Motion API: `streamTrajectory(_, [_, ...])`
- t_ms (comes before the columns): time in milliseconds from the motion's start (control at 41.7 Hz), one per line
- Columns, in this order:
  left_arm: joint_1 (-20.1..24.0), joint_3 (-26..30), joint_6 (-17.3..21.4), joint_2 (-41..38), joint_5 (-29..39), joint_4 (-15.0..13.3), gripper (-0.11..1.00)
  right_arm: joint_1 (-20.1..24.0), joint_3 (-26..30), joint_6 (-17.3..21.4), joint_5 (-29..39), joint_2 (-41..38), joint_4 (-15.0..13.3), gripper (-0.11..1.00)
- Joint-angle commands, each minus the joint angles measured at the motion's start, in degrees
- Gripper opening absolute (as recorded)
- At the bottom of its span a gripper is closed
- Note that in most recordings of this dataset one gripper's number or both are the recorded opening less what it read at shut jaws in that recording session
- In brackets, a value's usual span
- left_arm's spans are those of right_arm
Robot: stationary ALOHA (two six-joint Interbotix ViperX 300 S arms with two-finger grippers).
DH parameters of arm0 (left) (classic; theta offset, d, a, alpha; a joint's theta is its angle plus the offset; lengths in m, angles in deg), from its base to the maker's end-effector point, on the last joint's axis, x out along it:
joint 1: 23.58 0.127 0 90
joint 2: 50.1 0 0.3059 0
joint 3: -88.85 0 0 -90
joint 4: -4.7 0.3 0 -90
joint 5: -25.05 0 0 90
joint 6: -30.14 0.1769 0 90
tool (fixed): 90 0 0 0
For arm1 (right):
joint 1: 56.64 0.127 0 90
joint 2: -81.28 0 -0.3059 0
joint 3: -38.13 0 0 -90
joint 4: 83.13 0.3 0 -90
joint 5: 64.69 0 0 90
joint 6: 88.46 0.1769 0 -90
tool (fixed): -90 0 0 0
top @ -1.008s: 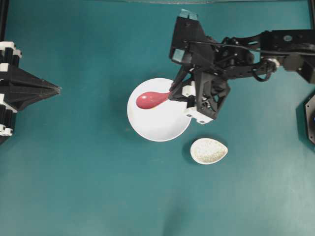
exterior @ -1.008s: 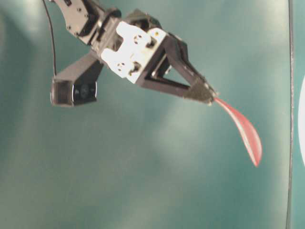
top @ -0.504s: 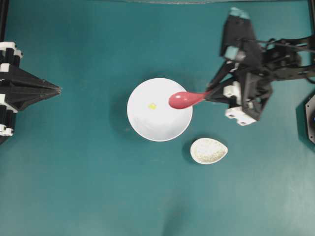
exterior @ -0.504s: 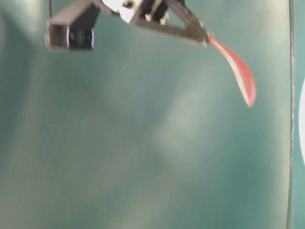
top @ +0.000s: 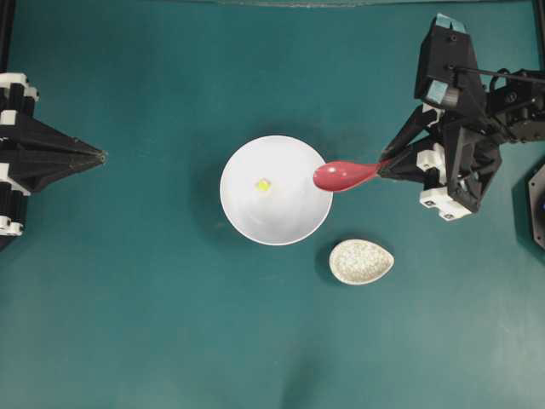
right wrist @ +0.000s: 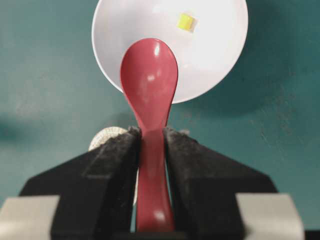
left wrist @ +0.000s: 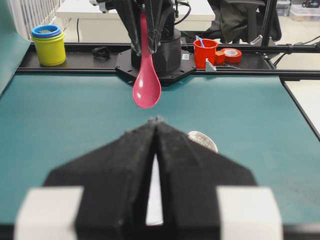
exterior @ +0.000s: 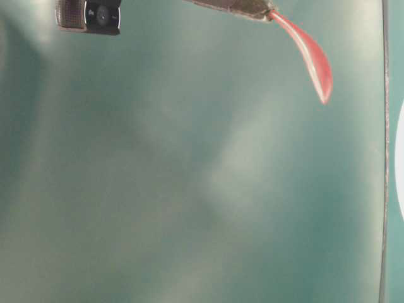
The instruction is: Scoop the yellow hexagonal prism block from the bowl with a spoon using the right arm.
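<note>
The white bowl sits mid-table, and the tiny yellow hexagonal prism block lies inside it, left of centre. My right gripper is shut on the handle of the pinkish-red spoon. The spoon's head hangs over the bowl's right rim, raised above it. In the right wrist view the spoon is gripped at the handle by the gripper. Its head holds nothing, and the block rests in the bowl beyond it. My left gripper is shut at the far left.
A small speckled beige dish lies just below and right of the bowl. Beyond the table's far edge, the left wrist view shows stacked cups, a red cup and tape. The table-level view shows the spoon high up.
The right arm has drawn back to the right and upward with the spoon, from over the bowl's middle to its right rim. The block came into sight in the bowl. The left arm stayed still.
</note>
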Motion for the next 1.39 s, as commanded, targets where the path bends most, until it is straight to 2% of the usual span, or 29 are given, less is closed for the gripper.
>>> streamTrajectory(0, [-0.1, 1.2, -0.1, -0.5, -0.3, 0.1, 0.0, 0.1, 0.9, 0.1, -0.2, 0.1, -0.4, 0.24])
streamTrajectory(408, [-0.1, 1.2, -0.1, -0.5, -0.3, 0.1, 0.0, 0.1, 4.0, 0.0, -0.2, -8.4, -3.1, 0.24])
streamTrajectory(816, [-0.1, 1.2, 0.0, -0.4, -0.3, 0.1, 0.0, 0.1, 10.2, -0.2, 3.3, -19.4, -3.4, 0.24])
streamTrajectory(1368, [-0.1, 1.2, 0.0, -0.2, -0.3, 0.1, 0.0, 0.1, 11.9, -0.1, 2.5, -24.7, -4.2, 0.24])
